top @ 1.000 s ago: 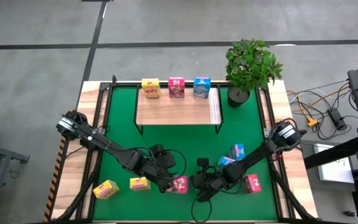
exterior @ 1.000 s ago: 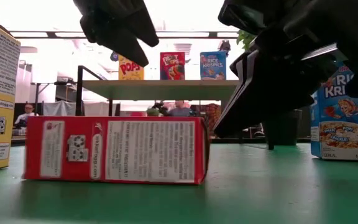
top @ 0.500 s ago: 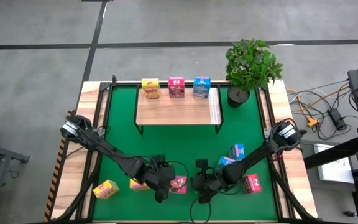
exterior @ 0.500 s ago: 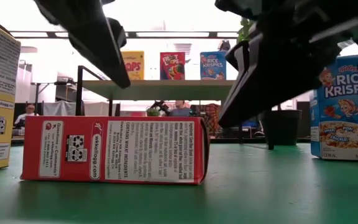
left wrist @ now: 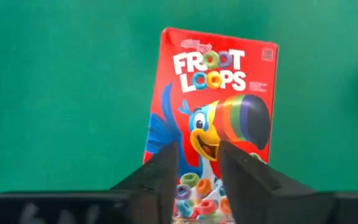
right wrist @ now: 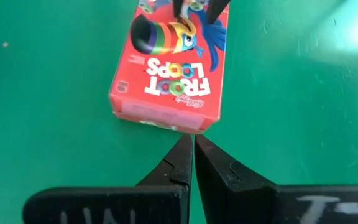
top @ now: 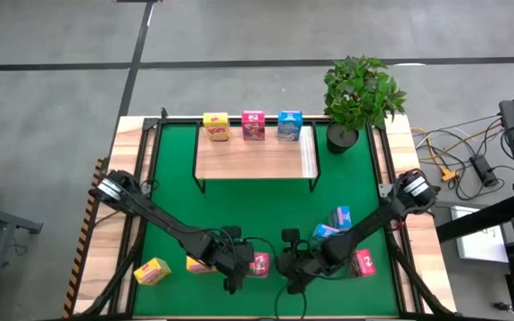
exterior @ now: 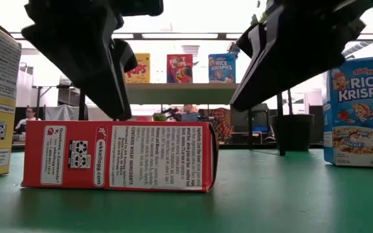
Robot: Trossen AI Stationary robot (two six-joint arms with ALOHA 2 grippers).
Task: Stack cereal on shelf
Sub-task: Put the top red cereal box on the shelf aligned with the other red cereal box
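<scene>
Lying flat on the green mat [top: 172, 178], low and centre in the high view, is a red cereal box [top: 259, 264], printed face up. The left gripper [left wrist: 197, 163] is hovering right over it, its two fingers [left wrist: 160, 171] standing a narrow gap apart above the box's printed face; whether they are touching the cardboard cannot be told, and they are not pinching its sides. The right gripper [right wrist: 193, 155] is sitting just beside the box's short end, its jaws pressed together and gripping nothing.

The shelf [top: 255, 159] is occupying the upper middle of the high view, with a white strip [top: 308, 153] at its right end. Standing in a row along its far edge are a yellow box [top: 216, 126], a second red box [top: 252, 125] and a blue box [top: 289, 124].

Resting elsewhere on the mat:
- two yellow boxes at lower left [top: 152, 270] [top: 199, 264], the second one partly under the left arm;
- two blue boxes at lower right [top: 341, 216] [top: 325, 230], close together;
- a third red box [top: 363, 262] further right, beside the right arm.

A potted plant [top: 360, 96] is standing at the upper right of the table, just off the shelf's end.
</scene>
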